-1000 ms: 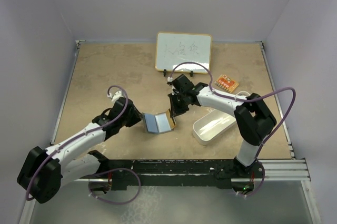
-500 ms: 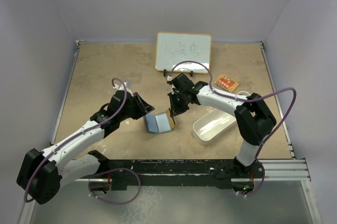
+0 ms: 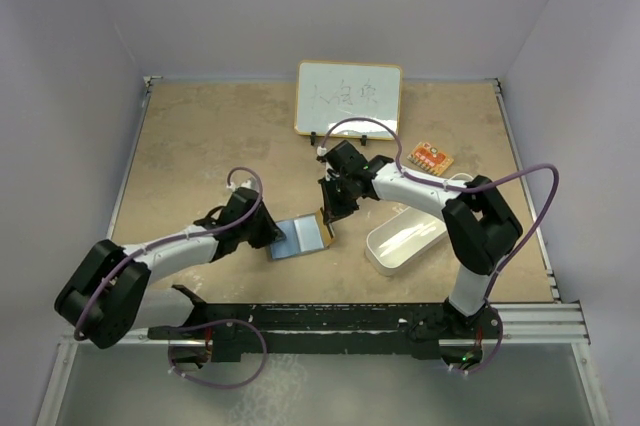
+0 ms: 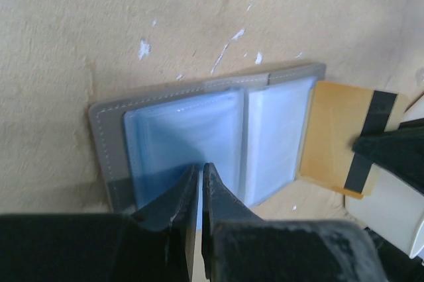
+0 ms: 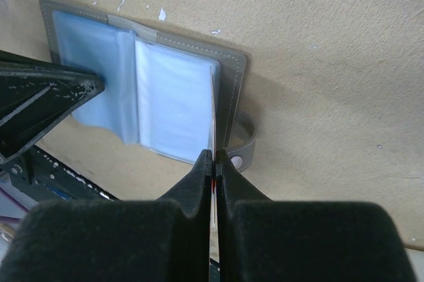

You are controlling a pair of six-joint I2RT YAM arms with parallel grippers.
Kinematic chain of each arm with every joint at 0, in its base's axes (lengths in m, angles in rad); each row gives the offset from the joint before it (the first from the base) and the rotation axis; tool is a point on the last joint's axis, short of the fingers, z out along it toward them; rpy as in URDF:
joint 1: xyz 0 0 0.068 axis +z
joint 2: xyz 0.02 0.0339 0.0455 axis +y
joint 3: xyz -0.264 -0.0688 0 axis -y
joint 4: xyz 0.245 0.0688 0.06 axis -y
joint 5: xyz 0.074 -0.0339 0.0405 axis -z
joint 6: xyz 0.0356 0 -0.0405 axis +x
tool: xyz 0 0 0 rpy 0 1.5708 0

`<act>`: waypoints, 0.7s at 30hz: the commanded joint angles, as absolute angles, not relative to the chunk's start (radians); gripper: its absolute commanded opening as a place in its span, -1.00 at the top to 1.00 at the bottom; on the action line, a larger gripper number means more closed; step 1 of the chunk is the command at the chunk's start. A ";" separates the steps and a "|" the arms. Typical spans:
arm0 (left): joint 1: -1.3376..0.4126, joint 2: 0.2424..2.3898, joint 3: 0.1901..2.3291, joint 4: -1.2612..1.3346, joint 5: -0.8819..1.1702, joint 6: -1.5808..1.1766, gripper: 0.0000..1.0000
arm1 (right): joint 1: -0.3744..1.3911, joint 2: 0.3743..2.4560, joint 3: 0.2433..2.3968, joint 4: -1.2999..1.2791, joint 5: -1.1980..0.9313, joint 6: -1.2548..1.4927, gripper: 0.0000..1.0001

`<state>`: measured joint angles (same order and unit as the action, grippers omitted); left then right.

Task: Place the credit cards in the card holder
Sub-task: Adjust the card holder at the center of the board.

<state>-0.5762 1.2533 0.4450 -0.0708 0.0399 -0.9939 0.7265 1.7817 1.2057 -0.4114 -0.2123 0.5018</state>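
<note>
The grey card holder lies open on the table, its clear sleeves up. It also shows in the left wrist view and the right wrist view. My left gripper is shut, its tips on the near edge of the left sleeve, which looks light blue; I cannot tell a blue card apart from it. My right gripper is shut on the orange-gold card, held edge-on at the holder's right edge, beside the snap strap.
A white oblong tray stands just right of the holder, under the right forearm. A small whiteboard stands at the back middle. A small orange item lies at the back right.
My left arm has dropped and reached right, bringing its shut gripper onto the holder's left side. The holder now lies flatter. The right gripper and its card have hardly moved.
</note>
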 commanded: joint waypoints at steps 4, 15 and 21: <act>-0.574 1.293 0.439 -0.028 -0.025 -0.945 0.95 | 0.728 1.773 1.188 -0.416 -0.224 0.498 1.00; -0.574 1.162 0.480 -0.029 0.038 -1.006 0.68 | 0.728 1.696 1.209 -0.461 -0.208 0.492 1.00; -0.574 1.152 0.488 0.006 0.057 -1.023 0.61 | 0.728 1.648 1.205 -0.426 -0.212 0.513 1.00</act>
